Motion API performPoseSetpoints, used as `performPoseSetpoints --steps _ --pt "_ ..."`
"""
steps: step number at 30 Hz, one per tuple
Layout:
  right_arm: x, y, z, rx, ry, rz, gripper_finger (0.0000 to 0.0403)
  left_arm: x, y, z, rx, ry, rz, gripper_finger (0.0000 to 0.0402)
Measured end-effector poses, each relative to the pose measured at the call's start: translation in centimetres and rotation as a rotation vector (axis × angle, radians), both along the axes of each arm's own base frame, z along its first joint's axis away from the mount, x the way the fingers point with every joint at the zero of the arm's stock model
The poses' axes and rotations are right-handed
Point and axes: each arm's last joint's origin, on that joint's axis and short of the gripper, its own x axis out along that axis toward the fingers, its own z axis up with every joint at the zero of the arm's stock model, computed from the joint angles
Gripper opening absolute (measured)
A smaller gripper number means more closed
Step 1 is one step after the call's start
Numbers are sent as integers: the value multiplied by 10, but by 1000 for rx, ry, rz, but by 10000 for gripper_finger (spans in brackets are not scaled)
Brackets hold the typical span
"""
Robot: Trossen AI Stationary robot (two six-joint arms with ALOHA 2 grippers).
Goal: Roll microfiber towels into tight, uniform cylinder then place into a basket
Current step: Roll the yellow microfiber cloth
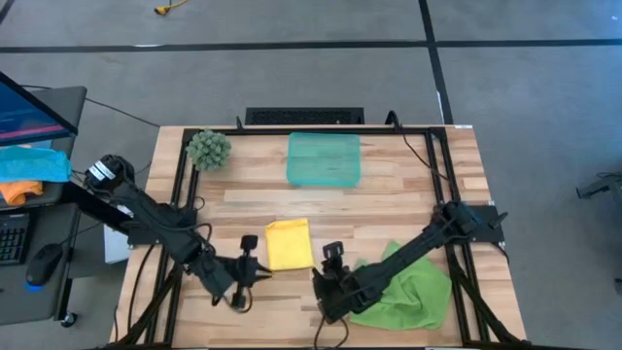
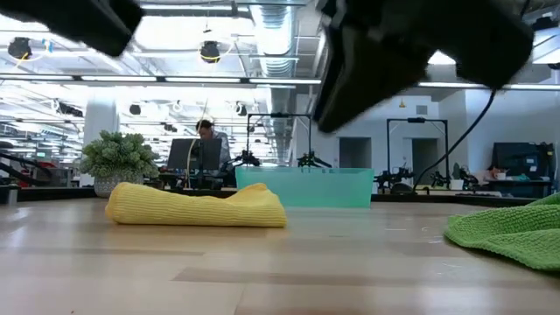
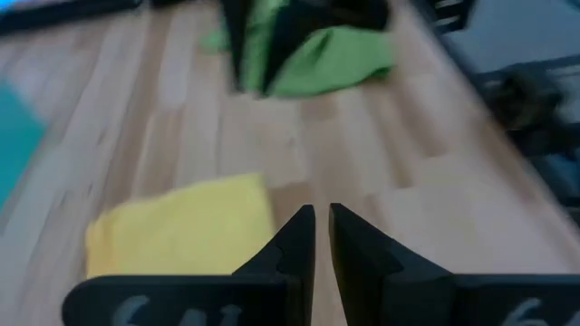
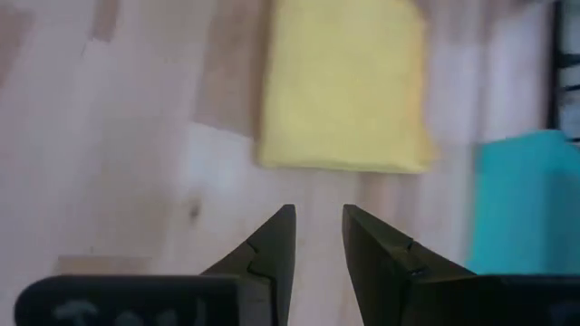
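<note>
The yellow microfiber towel point(image 1: 289, 243) lies as a low, flattened bundle on the wood near the table's middle front, also in the low view point(image 2: 197, 206). The green towel point(image 1: 413, 289) lies crumpled at the near right, partly under my right arm. The teal basket point(image 1: 324, 158) stands at the far middle. My left gripper point(image 1: 255, 270) hangs just left of the yellow towel, its fingers point(image 3: 304, 237) all but together with nothing between them. My right gripper point(image 1: 331, 258) hangs just right of the towel, open, with nothing between its fingers point(image 4: 272, 243).
A small green potted plant sits at the far left corner. Black frame rails point(image 1: 439, 165) run along the table's edges. A side desk with blue and orange cloths point(image 1: 29, 167) stands off the left edge. Bare wood lies between the yellow towel and the basket.
</note>
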Motion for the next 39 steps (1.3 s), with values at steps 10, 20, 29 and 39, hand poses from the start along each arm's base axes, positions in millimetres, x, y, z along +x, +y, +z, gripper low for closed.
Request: performPoseSetpoints --steps 10,20,29,39 --pt "-34 -10 46 -113 -78 -128 117 -17 -33 28 77 -116 -33 29" --pt "-55 -20 15 -246 -54 -169 117 -9 -39 -2 130 -31 44 29" --pt "-48 -51 -7 -205 11 -289 117 20 -27 -36 275 81 111 29" --pt "-45 -51 -8 -143 21 -298 117 34 6 -60 193 227 206 29"
